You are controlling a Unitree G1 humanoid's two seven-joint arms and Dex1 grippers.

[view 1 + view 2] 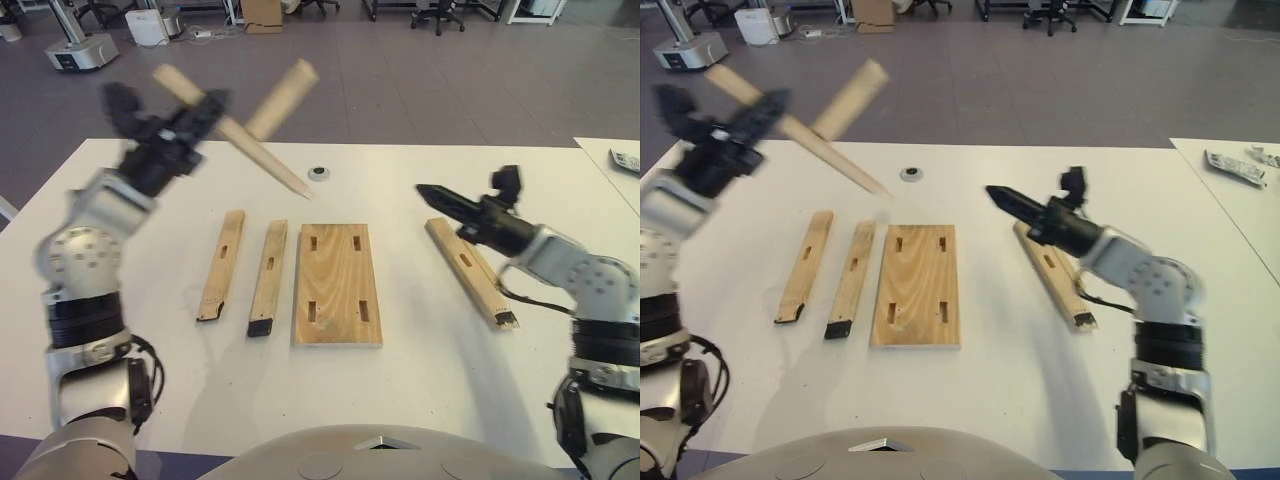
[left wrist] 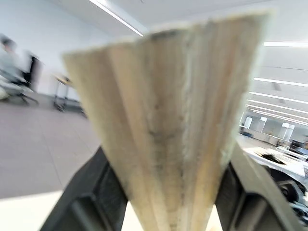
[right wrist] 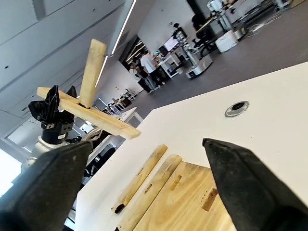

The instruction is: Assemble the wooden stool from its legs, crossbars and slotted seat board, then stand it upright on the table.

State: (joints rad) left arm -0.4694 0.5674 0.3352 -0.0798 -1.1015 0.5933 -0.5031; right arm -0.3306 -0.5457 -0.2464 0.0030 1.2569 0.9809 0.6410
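Left eye view: crossed stool parts held aloft, seat board flat on the bench

Left claw [image 1: 175, 110] grips the wooden cross [image 1: 262, 158] above the bench [image 1: 430, 330]; the seat board [image 1: 338, 285] lies centre, outer leg [image 1: 222, 265] and inner leg [image 1: 268, 277] to its left, right-hand leg [image 1: 470, 270] near the right claw [image 1: 432, 196]. Left wrist view: the wood is clamped between the fingers [image 2: 91, 202]. Right wrist view: right claw spread wide, grasping nothing.
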